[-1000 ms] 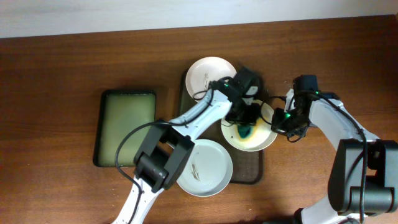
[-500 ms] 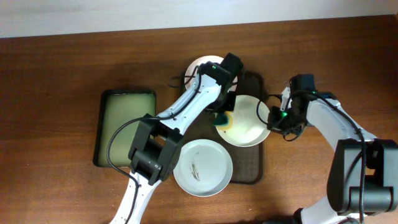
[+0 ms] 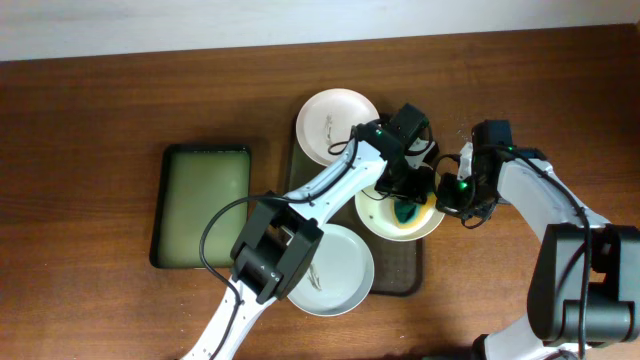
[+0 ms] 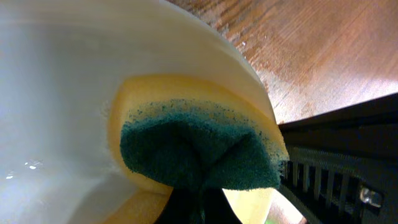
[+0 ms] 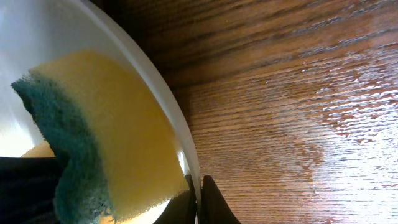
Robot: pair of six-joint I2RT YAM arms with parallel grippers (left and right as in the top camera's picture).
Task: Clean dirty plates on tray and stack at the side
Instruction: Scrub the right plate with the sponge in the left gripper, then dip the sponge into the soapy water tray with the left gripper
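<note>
1. We are in the scrubbing step. The left gripper (image 3: 402, 200) is clamped on the sponge (image 4: 199, 155), whose green face is pinched into a fold, and it presses the sponge against the inside of the middle plate (image 3: 385, 222).

2. The right gripper (image 5: 200, 198) steadies that plate. Its two fingers are closed on the rim, one inside and one outside, at the plate's right edge. The plate appears tipped up on that side, though we cannot tell by how much.

3. The middle plate sits over the right half of the tray (image 3: 405, 270). What we see of its bowl looks wet and yellowish around the sponge. Any smear under the sponge is hidden from us, so we cannot call this plate clean yet.

4. The far plate (image 3: 335, 120) lies at the tray's top edge and shows a small dark mark near its centre. The near plate (image 3: 340, 262) overhangs the tray's lower left edge and carries a brownish smear. We judge that both are unwashed.

5. No plate lies stacked on the bare table (image 3: 100, 120) beside the tray, so none of the stacking is done.

6. By our reckoning we are early in the task: the first plate is in hand and two remain. The small tray (image 3: 200, 148) of yellowish liquid sits well to the left for re-wetting the sponge.
</note>
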